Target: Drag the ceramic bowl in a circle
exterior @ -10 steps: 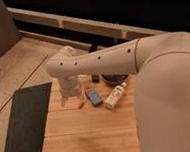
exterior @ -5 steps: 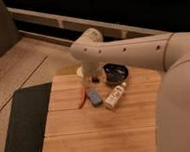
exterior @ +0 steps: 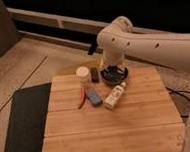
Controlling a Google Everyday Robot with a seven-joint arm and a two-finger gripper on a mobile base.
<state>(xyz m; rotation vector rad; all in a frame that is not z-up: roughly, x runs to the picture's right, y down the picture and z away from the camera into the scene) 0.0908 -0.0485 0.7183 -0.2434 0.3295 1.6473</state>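
Small round shallow ceramic bowl (exterior: 122, 78), dark on the outside, with an inside too shadowed to make out. It stands on the slatted light wooden tabletop (exterior: 113, 131) close to the far edge and right of centre. The cream-white gripper (exterior: 112, 69), at the end of the cream-white perforated robot arm (exterior: 150, 40) reaching in from the right, appears at the bowl's rear rim and covers part of it. The gripper is partly open; whether it touches the bowl cannot be told. To the left of the bowl lies a small dark rectangular block (exterior: 94, 74), and beyond that stands a cream-white round cup (exterior: 82, 74). A white bottle (exterior: 115, 96) lies on its side just in front of the bowl, its cap end pointing toward it. A blue rectangular object (exterior: 94, 96) and a red chili pepper (exterior: 81, 97) lie further left. Open plank surface lies right of the bowl up to the table's right edge, and across the whole near half. A black floor mat (exterior: 22, 124) borders the table's left side.
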